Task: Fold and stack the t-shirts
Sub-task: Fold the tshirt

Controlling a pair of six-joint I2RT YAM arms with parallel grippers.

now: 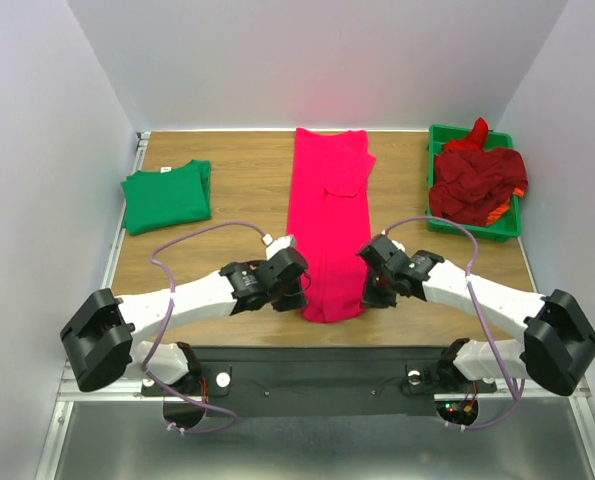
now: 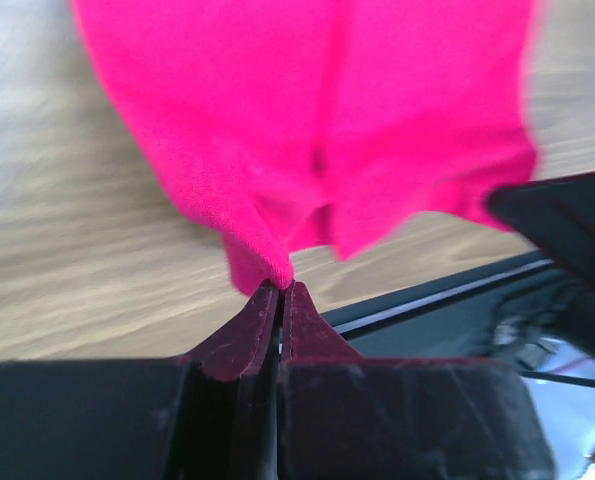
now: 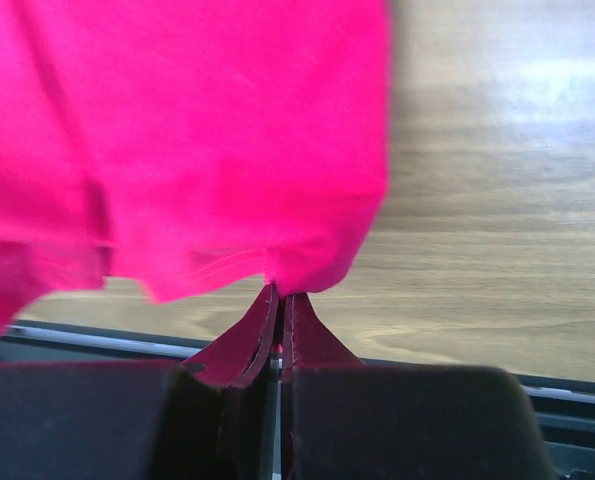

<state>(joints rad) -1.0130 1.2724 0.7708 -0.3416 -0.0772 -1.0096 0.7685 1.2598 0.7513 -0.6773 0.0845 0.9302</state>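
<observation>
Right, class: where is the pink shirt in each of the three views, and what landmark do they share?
Top: pink shirt, a long strip down the middle of the table.
Left wrist: pink shirt fills the top; a corner is pinched in the left fingers.
Right wrist: pink shirt fills the upper left; its hem is pinched in the right fingers.
Shared landmark: the wooden table.

Between left claw (image 2: 280,290) and right claw (image 3: 280,295): pink shirt (image 1: 327,225), a long strip, fills the gap
Ahead and outward of left claw: bare table (image 1: 242,170), then folded green shirt (image 1: 167,196)
Ahead and outward of right claw: bare table, then tray (image 1: 472,232) heaped with dark red shirts (image 1: 475,185)
</observation>
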